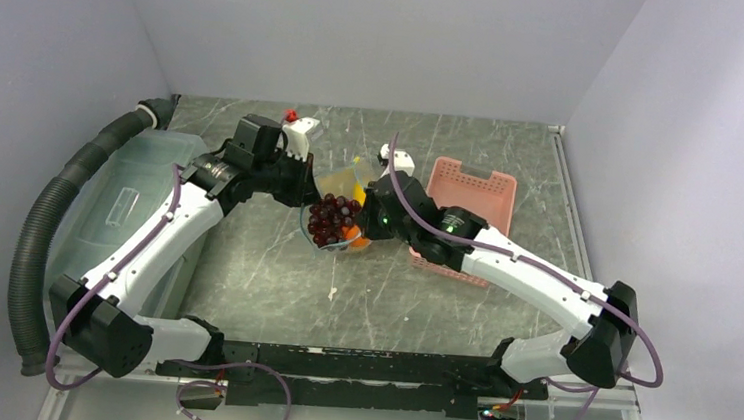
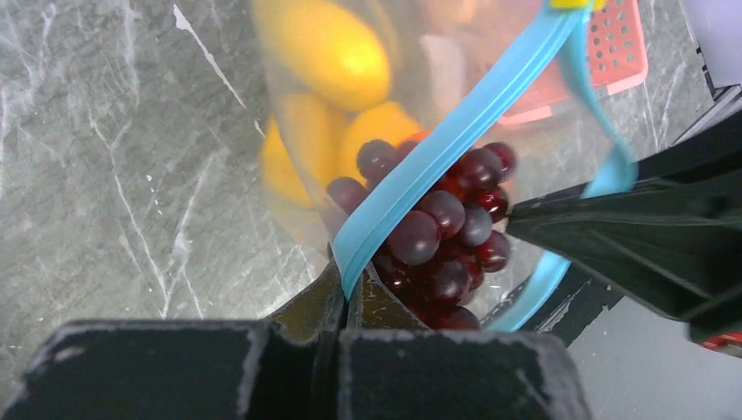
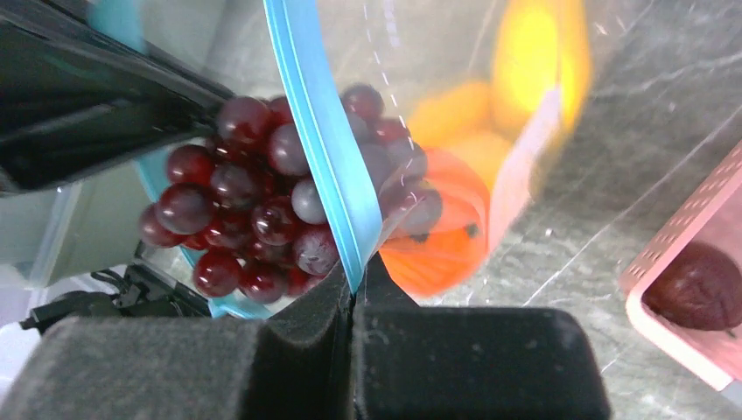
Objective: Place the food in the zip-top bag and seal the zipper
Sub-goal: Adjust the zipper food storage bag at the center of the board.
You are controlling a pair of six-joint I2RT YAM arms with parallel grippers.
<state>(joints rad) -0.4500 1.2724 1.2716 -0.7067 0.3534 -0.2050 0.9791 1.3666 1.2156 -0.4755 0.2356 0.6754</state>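
Observation:
The clear zip-top bag point(image 1: 334, 192) hangs above the table's middle, its mouth held open between my two grippers. My left gripper point(image 2: 353, 287) is shut on one side of the teal-blue zipper point(image 2: 455, 131). My right gripper point(image 3: 354, 282) is shut on the other side of the zipper point(image 3: 319, 149). The dark purple grape bunch point(image 1: 333, 218) sits at the bag's mouth and shows in the left wrist view point(image 2: 446, 232) and the right wrist view point(image 3: 245, 219). Yellow pieces point(image 2: 337, 52) and the orange ball point(image 3: 437, 241) lie deeper inside the bag.
The pink perforated basket point(image 1: 470, 193) stands right of the bag, with a dark brownish piece point(image 3: 696, 284) in it. A large translucent lidded bin point(image 1: 128, 201) and a grey corrugated hose point(image 1: 40, 234) are at the left. Grey walls enclose the table.

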